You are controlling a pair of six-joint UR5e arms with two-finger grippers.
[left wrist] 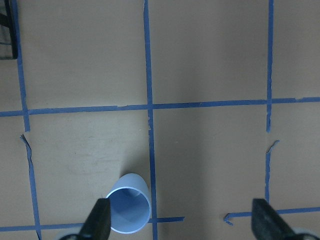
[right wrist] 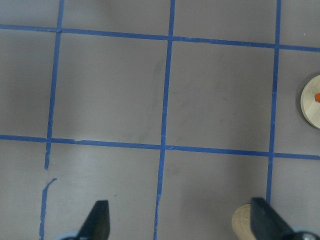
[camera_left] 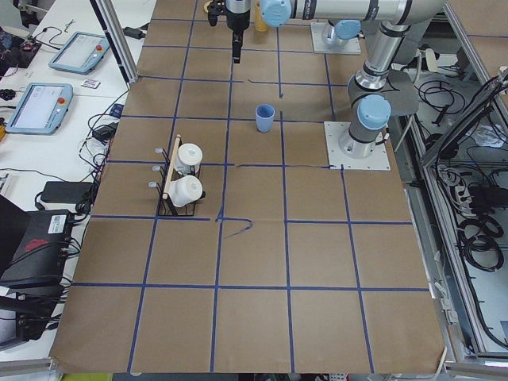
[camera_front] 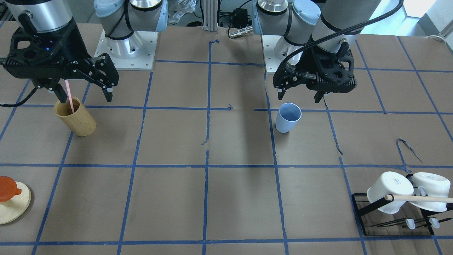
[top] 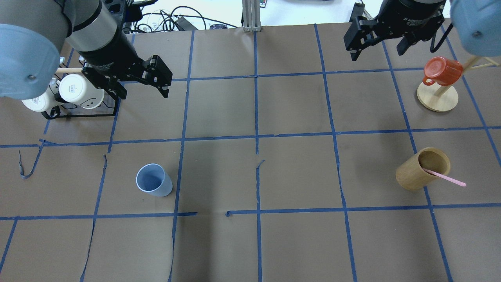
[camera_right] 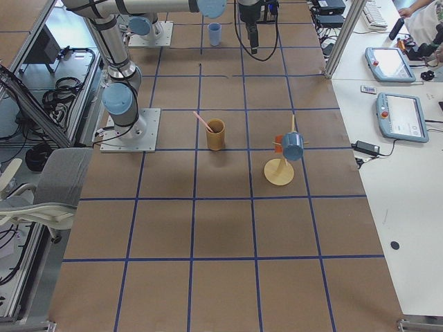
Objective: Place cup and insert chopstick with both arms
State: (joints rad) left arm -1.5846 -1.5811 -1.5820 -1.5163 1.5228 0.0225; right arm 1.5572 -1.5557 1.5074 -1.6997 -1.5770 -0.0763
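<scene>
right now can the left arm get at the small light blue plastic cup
Probably yes: the left pincer hangs open and empty above the table, and the small light blue plastic cup stands upright alone, with nothing between them.

— Chopstick: can you see either end?
— Just the top! Its foot is sunk inside the wooden cup. From the front, its top is hidden behind the right gripper above that cup.
— And the right wrist view?
— Just a slice of the wooden cup's lower side, cut by the bottom edge, a finger covering part.
— The red mug, on the operators' side of the wooden cup?
— Half lost off the front view's edge.
</scene>
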